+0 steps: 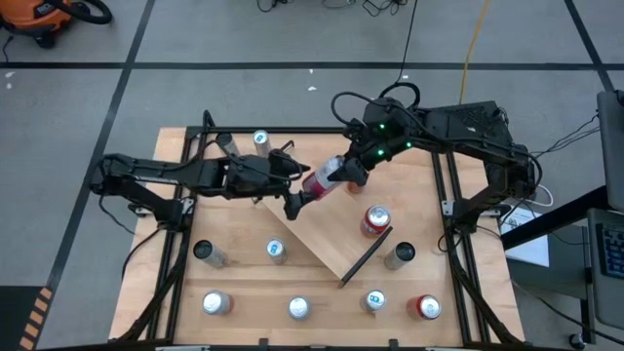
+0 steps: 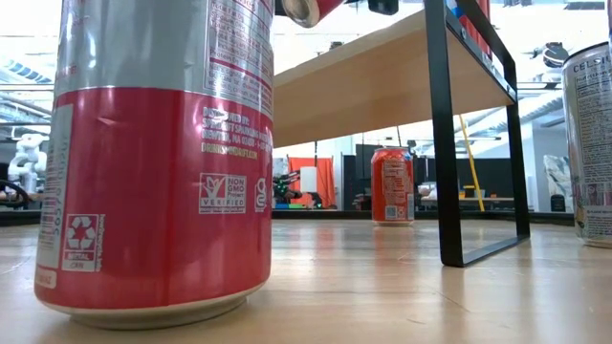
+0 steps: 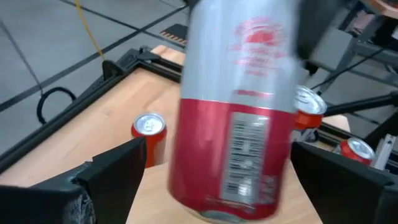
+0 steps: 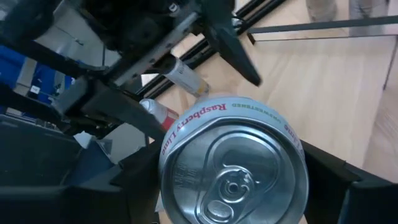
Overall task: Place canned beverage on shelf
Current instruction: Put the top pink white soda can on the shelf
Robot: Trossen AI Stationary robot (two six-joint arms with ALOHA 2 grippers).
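A red-and-silver can [image 1: 327, 176] is up in the air over the table's middle, between my two grippers. My right gripper [image 1: 355, 169] is shut on it. My left gripper [image 1: 294, 202] is open. In the left wrist view its fingers [image 3: 118, 174] stand on either side of the can's red lower half [image 3: 230, 155] with a gap on each side. The shelf [image 1: 327, 232], a light-wood board with a black rail [image 1: 366, 257], lies slantwise on the table below the can. One red can [image 1: 375, 221] stands on the shelf. My right gripper holds the can at its silver top end [image 4: 186, 124], one finger [image 4: 134, 180] on each side of the wall. The fingers come from the table's right, along the can. The can is lifted clear and tilted, its lid toward my right wrist and its bottom toward my left gripper.
Several other cans stand on the tabletop: some at the far side [image 1: 260, 139], two left of the shelf [image 1: 202, 252], [image 1: 276, 251], one right of it [image 1: 400, 253], and a row along the near edge [image 1: 298, 308]. In the low view a red can [image 2: 153, 153] stands close to the camera.
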